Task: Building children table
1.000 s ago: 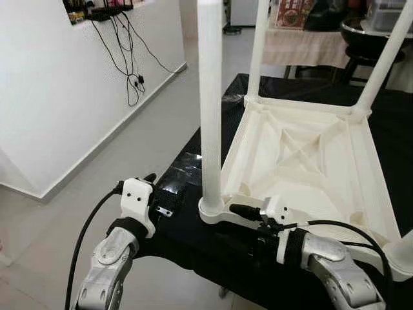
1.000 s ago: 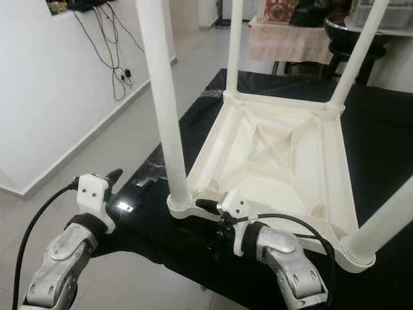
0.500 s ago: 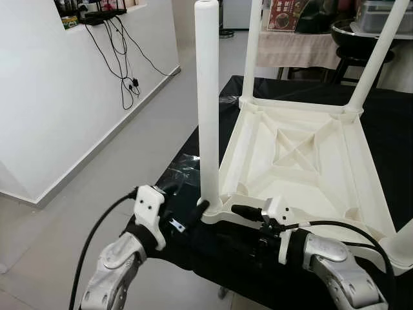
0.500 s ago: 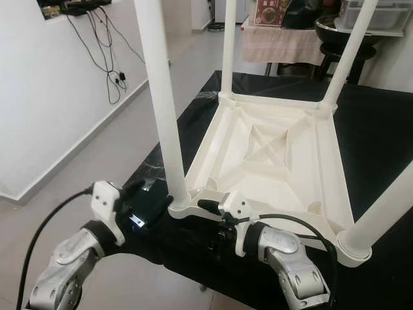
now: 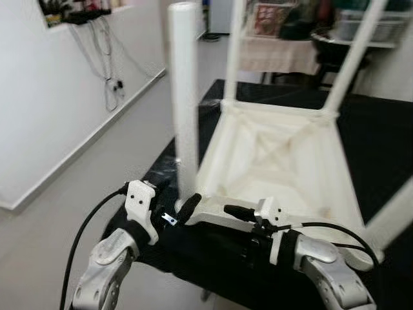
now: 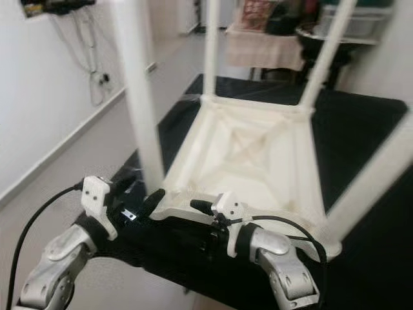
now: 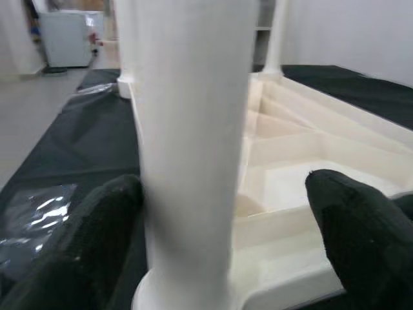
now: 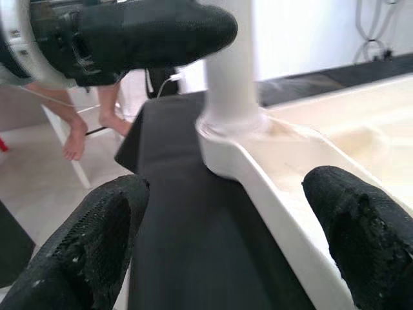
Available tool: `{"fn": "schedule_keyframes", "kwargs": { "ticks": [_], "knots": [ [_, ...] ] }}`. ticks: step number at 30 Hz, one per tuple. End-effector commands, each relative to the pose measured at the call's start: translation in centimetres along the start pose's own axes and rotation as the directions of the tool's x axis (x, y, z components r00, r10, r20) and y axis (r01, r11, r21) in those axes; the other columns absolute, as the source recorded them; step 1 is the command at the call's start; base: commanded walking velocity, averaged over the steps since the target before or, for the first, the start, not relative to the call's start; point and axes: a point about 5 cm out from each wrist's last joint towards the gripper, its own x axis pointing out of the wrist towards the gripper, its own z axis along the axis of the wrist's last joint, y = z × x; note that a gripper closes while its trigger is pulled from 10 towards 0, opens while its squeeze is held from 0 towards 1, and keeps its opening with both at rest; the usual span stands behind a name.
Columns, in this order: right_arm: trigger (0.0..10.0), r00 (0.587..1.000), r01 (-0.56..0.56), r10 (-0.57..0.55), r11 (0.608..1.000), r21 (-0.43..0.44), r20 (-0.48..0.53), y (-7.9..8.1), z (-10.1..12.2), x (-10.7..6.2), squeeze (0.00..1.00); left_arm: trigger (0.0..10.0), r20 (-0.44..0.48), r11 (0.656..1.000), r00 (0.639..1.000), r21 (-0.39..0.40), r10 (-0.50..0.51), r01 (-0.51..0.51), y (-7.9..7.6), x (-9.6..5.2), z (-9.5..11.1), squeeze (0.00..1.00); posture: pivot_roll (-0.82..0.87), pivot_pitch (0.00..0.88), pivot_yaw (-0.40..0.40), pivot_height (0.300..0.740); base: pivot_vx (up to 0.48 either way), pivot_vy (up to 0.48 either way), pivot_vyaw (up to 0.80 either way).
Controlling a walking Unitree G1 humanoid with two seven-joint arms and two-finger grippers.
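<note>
A white children's table (image 5: 277, 155) lies upside down on a black-covered worktop (image 5: 381, 129), its legs pointing up. My left gripper (image 5: 175, 197) is open at the base of the near-left leg (image 5: 184, 97). In the left wrist view that leg (image 7: 193, 129) stands between the two black fingers (image 7: 97, 239). My right gripper (image 5: 244, 226) is open at the near rim of the table. In the right wrist view the rim (image 8: 271, 187) runs between its fingers (image 8: 361, 239), apart from both.
A crumpled clear plastic bag (image 7: 32, 206) lies on the black cover by the leg. The worktop's near-left edge drops to a pale floor (image 5: 77, 194) beside a white wall. A person's bare feet (image 8: 77, 139) stand on the floor. Furniture (image 5: 277, 55) stands behind.
My left gripper has moved right, from beside the worktop's corner to the leg's base, its fingers now on either side of it. The head camera shifted and blurred. The right gripper stays put.
</note>
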Motion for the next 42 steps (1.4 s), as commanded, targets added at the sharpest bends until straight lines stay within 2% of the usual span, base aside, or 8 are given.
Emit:
{"fn": "schedule_keyframes", "kwargs": {
  "ticks": [1, 42],
  "knots": [
    [10.0, 1.000, -0.004, 0.004, 1.000, -0.003, 0.018, 0.0, 0.2, 0.1, 0.00, 10.0, -0.006, 1.000, 1.000, -0.011, -0.015, 0.015, -0.3, 0.2, 0.0, 0.00, -0.05, 0.015, 0.020, 0.740, 0.000, 0.000, 0.00],
    [10.0, 0.999, -0.037, 0.037, 0.999, -0.004, 0.004, 0.6, 0.0, 0.1, 0.00, 10.0, -0.018, 0.994, 0.995, 0.041, 0.101, -0.100, 1.4, 0.4, -0.4, 0.00, -0.05, 0.018, 0.018, 0.740, 0.000, 0.000, 0.00]
  ]
}}
